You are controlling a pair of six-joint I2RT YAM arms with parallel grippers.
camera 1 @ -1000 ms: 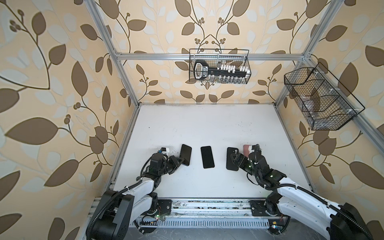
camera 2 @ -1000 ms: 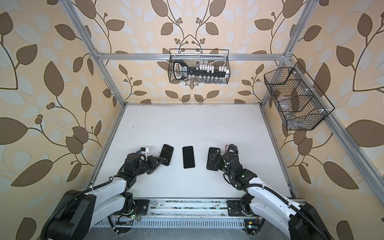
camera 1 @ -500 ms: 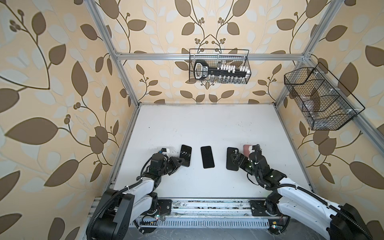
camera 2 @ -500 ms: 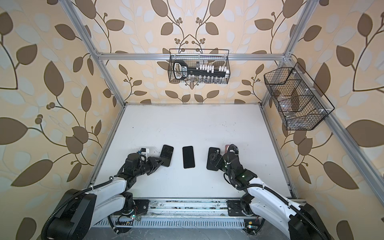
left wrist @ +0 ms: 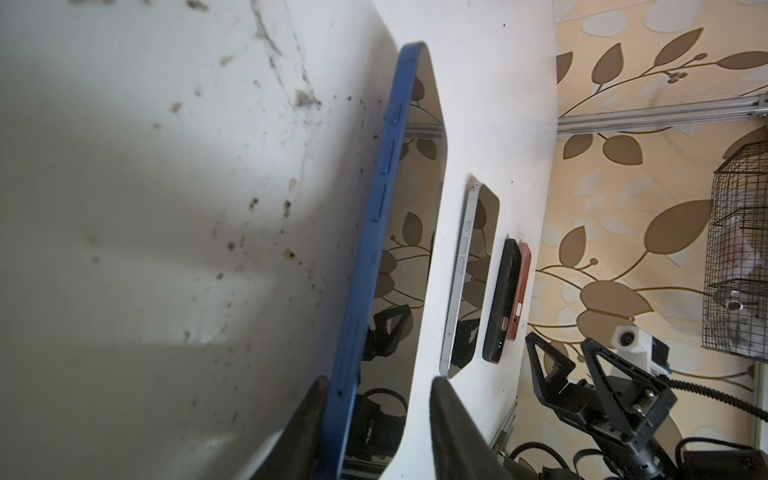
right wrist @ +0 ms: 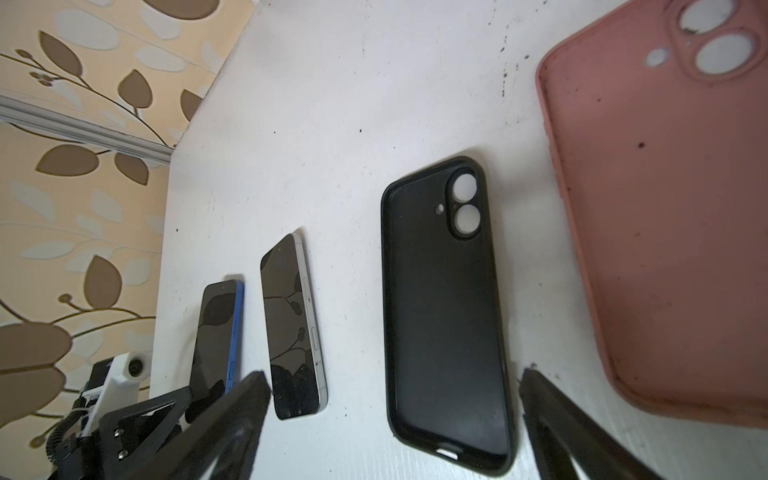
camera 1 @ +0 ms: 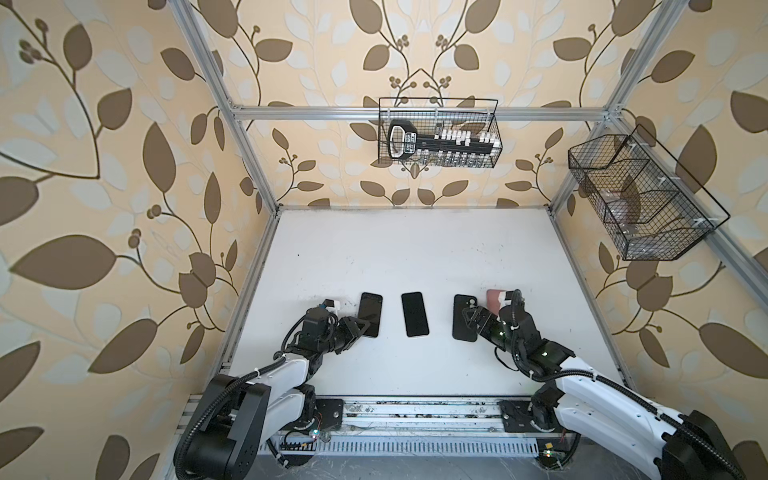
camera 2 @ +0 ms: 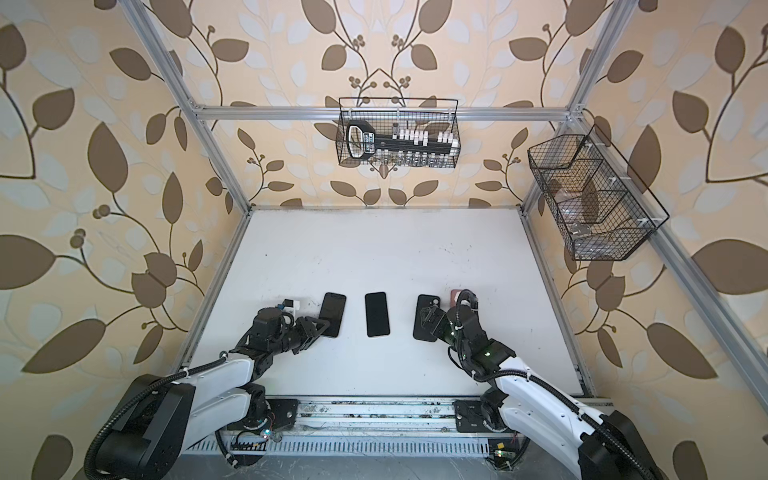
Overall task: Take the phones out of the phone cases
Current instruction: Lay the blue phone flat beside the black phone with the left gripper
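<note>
1. Step: I read this as the end of extraction. The blue phone [camera 1: 370,313] and silver phone [camera 1: 414,314] lie bare and screen up on the table [camera 1: 415,249]. The black case [right wrist: 446,316] and pink case [right wrist: 665,208] are both empty.
2. Left gripper [camera 1: 360,326]: fingers apart, straddling the blue phone's near end. One finger touches its edge and the other is clear, so there's no clamp.
3. Right gripper [camera 1: 476,319]: fingers wide apart either side of the black case's near end, gaps on both sides, holding nothing.
4. Next: back both arms straight off. The left finger against the phone edge could drag it.
5. Around: the four items sit in a row, with the pink case just beside the black one. Wall baskets [camera 1: 438,133] are well clear, and nothing blocks a retreat.
</note>
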